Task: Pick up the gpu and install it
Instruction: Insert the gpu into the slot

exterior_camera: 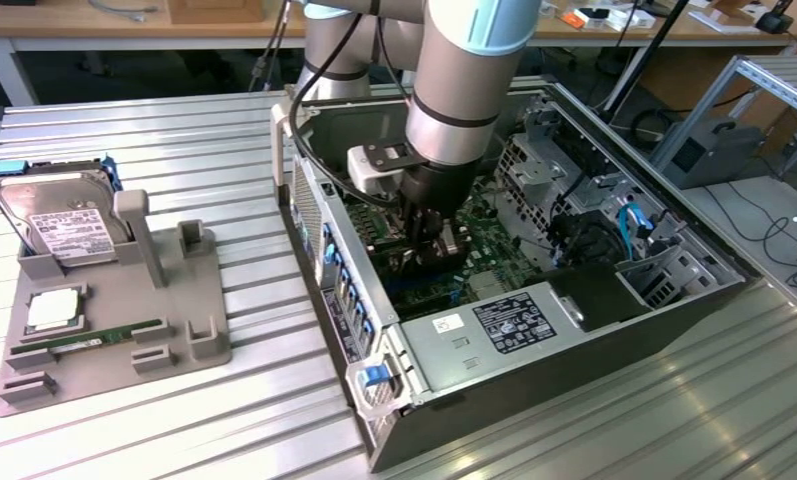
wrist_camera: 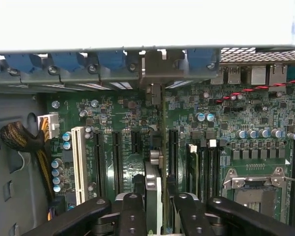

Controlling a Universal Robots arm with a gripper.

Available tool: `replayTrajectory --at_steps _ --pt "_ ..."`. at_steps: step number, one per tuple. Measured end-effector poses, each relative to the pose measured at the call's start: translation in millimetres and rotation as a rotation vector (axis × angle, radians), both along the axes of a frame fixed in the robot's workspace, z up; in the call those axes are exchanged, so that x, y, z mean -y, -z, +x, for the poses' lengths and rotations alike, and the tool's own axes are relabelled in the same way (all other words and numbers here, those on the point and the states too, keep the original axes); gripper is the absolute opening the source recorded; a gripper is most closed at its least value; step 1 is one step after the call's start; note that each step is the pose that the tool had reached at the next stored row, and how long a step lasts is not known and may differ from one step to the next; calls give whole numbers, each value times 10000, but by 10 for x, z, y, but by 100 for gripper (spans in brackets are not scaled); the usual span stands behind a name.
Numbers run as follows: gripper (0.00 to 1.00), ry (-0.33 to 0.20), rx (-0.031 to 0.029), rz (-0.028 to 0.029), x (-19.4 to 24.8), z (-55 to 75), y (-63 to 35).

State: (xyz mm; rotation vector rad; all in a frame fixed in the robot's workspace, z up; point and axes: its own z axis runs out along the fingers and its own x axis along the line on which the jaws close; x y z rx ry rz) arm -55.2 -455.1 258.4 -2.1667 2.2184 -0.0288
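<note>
Ribbed metal bench (exterior_camera: 171, 130) is carrying an open computer case (exterior_camera: 532, 400) lying on its side. Gpu (wrist_camera: 155, 189) is sitting edge-on, clamped between gripper (wrist_camera: 154, 209) fingers (wrist_camera: 132, 211), hanging just above the green board (wrist_camera: 265, 113) and lined up with the black slots (wrist_camera: 117, 162). Room is tight: case wall with blue clips (wrist_camera: 69, 61) sits close ahead. Outside the case, grey holder (exterior_camera: 171, 300) is carrying one hard drive (exterior_camera: 65, 225) and one memory stick (exterior_camera: 91, 340).
</note>
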Motion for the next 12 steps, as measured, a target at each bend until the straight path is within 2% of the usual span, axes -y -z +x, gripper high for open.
replayTrajectory --at_steps 3,5,7,12 --pt "27 0 1 -353 0 0 0" --pt "27 -1 1 -453 0 0 1" --pt "27 0 0 -479 0 0 0" --pt "27 -1 1 -481 -1 0 -9"
